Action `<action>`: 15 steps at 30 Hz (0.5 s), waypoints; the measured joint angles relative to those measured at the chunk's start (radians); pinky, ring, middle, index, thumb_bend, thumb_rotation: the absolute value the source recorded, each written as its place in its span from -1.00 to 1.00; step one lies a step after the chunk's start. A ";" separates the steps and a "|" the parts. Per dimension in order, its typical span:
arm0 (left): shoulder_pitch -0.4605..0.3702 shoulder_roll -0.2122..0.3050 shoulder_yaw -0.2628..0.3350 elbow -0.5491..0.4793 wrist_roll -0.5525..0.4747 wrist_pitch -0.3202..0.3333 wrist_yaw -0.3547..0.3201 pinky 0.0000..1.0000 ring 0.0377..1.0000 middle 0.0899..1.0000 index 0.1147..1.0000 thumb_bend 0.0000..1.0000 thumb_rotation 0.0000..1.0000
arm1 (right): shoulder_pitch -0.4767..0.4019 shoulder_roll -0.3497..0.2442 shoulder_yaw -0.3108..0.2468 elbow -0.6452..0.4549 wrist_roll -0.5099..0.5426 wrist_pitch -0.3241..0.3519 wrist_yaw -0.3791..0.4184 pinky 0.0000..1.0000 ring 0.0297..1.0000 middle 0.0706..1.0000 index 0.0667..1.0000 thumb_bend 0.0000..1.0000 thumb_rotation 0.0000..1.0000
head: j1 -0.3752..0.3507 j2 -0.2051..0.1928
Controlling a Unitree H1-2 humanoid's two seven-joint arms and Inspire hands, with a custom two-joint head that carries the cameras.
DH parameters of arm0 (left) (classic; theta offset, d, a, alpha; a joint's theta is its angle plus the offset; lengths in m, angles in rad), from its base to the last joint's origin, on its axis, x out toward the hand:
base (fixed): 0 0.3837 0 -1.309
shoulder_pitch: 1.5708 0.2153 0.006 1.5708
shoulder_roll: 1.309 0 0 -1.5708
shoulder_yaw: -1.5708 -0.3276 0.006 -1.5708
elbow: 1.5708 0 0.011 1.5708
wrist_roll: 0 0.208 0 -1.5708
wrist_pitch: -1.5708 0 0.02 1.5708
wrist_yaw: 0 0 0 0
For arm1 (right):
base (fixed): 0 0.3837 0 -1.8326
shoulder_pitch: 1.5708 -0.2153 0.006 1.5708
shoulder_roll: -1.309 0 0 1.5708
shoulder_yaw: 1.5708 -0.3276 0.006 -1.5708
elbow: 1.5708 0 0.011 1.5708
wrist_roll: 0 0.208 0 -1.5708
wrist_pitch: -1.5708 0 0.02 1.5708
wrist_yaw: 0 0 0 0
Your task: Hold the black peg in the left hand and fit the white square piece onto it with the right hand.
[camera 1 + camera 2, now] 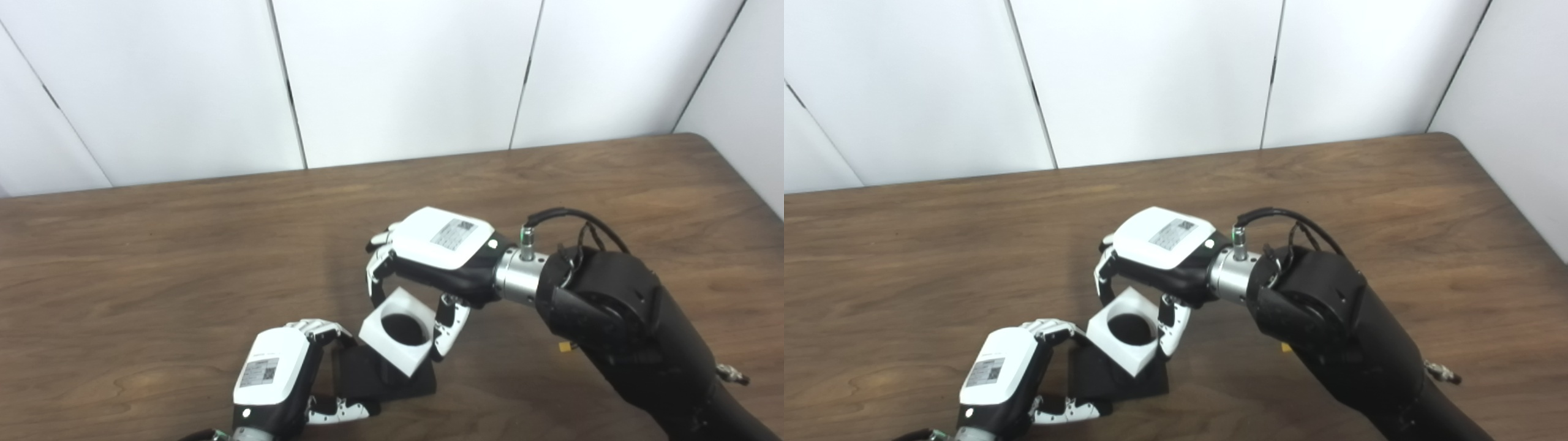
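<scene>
Stretching across both views is a brown wood-grain worktop (184, 257), smooth and matte, with a rounded far right corner and plain white wall panels (398, 73) standing behind its far edge. Coming in from the near right edge is the bulky black right arm (618, 318), ending in a metal wrist ring with a black cable looping over it. The right hand (438, 251), white-backed with a printed label, is reaching toward the near middle of the worktop and pinching the white square piece (395, 334); its fingers (375, 275) are curling over the far corner of the piece while the thumb is pressing on the opposite side. The piece is a blocky white square with flat faces and a round dark hole through its centre, and it is tilting so that the hole is facing upward and toward the camera. Just beneath it, near the near edge, the black peg (383, 380) is showing as a dark, matte, flat-sided block, its top hidden by the white piece, so its long axis cannot be told. The left hand (275, 373), also white-backed, is closing around the peg's left side.
</scene>
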 measured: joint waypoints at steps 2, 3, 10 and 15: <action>0.000 -0.003 -0.001 0.000 0.007 0.003 -0.001 0.51 0.53 0.37 -0.16 0.04 -0.91 | 0.004 0.003 0.000 0.001 -0.001 -0.001 0.000 0.80 0.78 0.47 -0.11 0.05 -0.74 | 0.002 0.002; 0.000 -0.005 -0.002 0.000 0.008 0.005 -0.001 0.52 0.53 0.37 -0.16 0.04 -0.91 | 0.004 0.004 0.000 0.003 -0.001 -0.001 0.000 0.80 0.78 0.47 -0.11 0.05 -0.74 | 0.003 0.002; 0.000 -0.011 -0.002 -0.004 0.010 0.009 -0.011 0.52 0.54 0.38 -0.16 0.04 -0.91 | 0.005 0.013 0.002 0.020 -0.004 -0.006 0.000 0.81 0.77 0.46 -0.11 0.05 -0.74 | 0.009 0.005; 0.000 -0.013 -0.002 -0.006 0.012 0.010 -0.015 0.51 0.53 0.37 -0.16 0.04 -0.91 | 0.007 0.020 0.009 0.023 -0.015 -0.007 0.002 0.82 0.78 0.47 -0.11 0.05 -0.73 | 0.011 0.005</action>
